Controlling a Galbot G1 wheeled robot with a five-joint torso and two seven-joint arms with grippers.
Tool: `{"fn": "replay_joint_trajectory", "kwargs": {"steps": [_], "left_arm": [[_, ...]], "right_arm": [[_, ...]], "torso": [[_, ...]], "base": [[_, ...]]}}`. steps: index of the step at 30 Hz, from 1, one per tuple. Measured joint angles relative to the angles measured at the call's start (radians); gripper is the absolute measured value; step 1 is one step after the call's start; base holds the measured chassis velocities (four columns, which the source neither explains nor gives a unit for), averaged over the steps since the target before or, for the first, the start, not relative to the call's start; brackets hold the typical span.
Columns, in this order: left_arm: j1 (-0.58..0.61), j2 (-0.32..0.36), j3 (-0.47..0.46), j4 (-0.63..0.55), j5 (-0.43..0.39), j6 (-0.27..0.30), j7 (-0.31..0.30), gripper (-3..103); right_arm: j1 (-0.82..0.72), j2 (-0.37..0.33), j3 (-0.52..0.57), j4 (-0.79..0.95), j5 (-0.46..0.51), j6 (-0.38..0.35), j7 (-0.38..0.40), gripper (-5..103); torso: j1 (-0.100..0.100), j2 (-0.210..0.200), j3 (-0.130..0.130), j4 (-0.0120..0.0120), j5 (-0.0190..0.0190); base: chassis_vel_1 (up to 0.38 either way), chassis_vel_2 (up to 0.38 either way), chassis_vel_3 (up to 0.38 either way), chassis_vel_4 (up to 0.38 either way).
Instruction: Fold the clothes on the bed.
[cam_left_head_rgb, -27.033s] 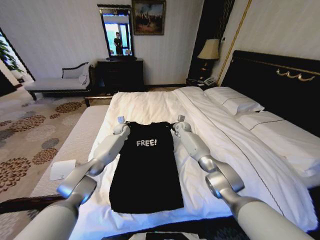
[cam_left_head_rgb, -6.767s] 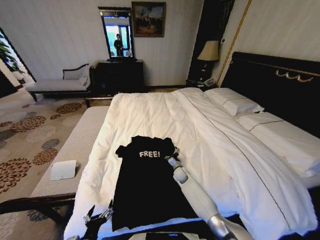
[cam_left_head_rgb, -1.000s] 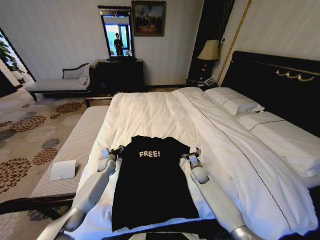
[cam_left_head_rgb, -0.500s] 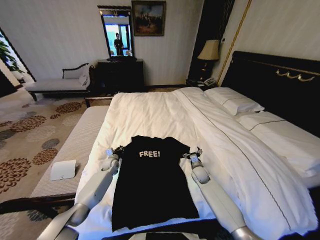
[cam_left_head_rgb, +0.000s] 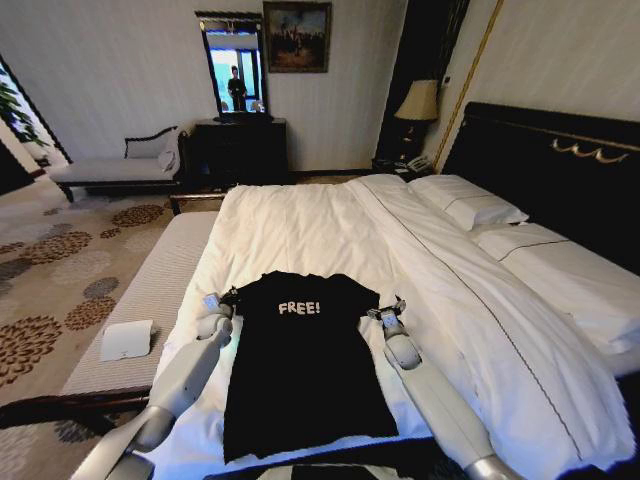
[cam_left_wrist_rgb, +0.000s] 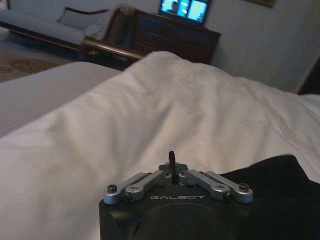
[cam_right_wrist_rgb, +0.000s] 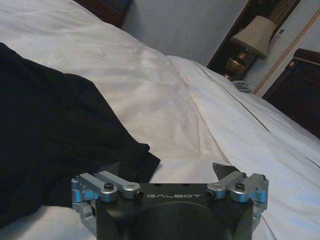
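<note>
The black T-shirt (cam_left_head_rgb: 300, 360) with white "FREE!" lettering lies flat, front up, on the white bed (cam_left_head_rgb: 300, 220), sleeves spread out. My left gripper (cam_left_head_rgb: 220, 300) rests at the shirt's left sleeve. In the left wrist view that gripper (cam_left_wrist_rgb: 171, 159) is shut, with the edge of the black cloth (cam_left_wrist_rgb: 280, 190) between the fingers. My right gripper (cam_left_head_rgb: 385, 312) sits at the right sleeve. In the right wrist view it (cam_right_wrist_rgb: 165, 172) stands open, low over the duvet, and the sleeve's edge (cam_right_wrist_rgb: 135, 155) lies just ahead of it.
White pillows (cam_left_head_rgb: 470, 205) lie against the dark headboard (cam_left_head_rgb: 560, 170) on the right. A pale bench (cam_left_head_rgb: 140, 290) along the bed's left side carries a white folded item (cam_left_head_rgb: 127, 340). A chaise (cam_left_head_rgb: 115, 165), a dresser (cam_left_head_rgb: 240, 150) and a lamp (cam_left_head_rgb: 420, 100) stand behind.
The left gripper has slid slightly outward to the left at the sleeve over the last second. The right gripper has hardly moved. The shirt, bunched at the shoulders several seconds ago, now lies spread.
</note>
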Motion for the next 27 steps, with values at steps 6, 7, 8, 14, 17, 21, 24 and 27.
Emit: {"fn": "replay_joint_trajectory", "kwargs": {"steps": [6,7,8,14,17,21,24,27], "left_arm": [[0.055,0.02,-0.045,-0.016,0.012,-0.044,-0.001,1],[0.058,0.02,-0.051,-0.016,0.014,-0.046,-0.003,1],[0.06,0.02,-0.056,-0.016,0.015,-0.047,-0.007,1],[0.064,0.022,-0.066,-0.016,0.016,-0.039,-0.019,1],[0.074,0.025,-0.07,-0.027,0.013,-0.024,-0.032,1],[0.132,0.048,-0.102,-0.106,0.018,0.008,-0.045,11],[0.177,0.066,-0.13,-0.169,0.032,0.022,-0.052,22],[0.236,0.088,-0.156,-0.26,0.042,0.028,-0.053,27]], "right_arm": [[0.0,-0.004,-0.003,-0.005,-0.001,0.012,-0.009,100],[0.0,-0.005,-0.004,-0.006,-0.001,0.014,-0.01,100],[0.0,-0.005,-0.006,-0.006,-0.001,0.015,-0.011,100],[-0.001,-0.01,-0.005,-0.002,0.009,0.019,-0.011,100],[-0.001,-0.014,0.001,0.001,0.03,0.031,-0.011,100],[0.015,-0.018,0.013,0.013,0.202,0.025,-0.011,100],[0.03,-0.025,0.02,0.026,0.41,-0.031,-0.009,100],[0.052,-0.024,0.039,0.029,0.619,-0.081,-0.005,100]], "torso": [[0.0,0.0,0.0,0.0004,-0.0001],[0.0,0.0,0.0,0.0003,-0.0001],[0.0,0.0,0.0,0.0001,0.0],[0.0,0.0,0.0,0.0,0.0001],[0.0,0.0,0.0,0.0,-0.0001],[0.0,0.0,0.0,-0.0001,0.0001],[0.0,0.0,0.0,-0.0001,-0.0002],[0.0,0.0,0.0,-0.0001,0.0003]], "base": [[0.0,0.0,0.0,0.0],[0.0,0.0,0.0,0.0],[0.0,0.0,0.0,0.0],[0.0,0.0,0.0,0.0],[0.0,0.0,0.0,0.0],[0.0,0.0,0.0,0.0],[0.0,0.0,0.0,0.0],[0.0,0.0,0.0,0.0]]}}
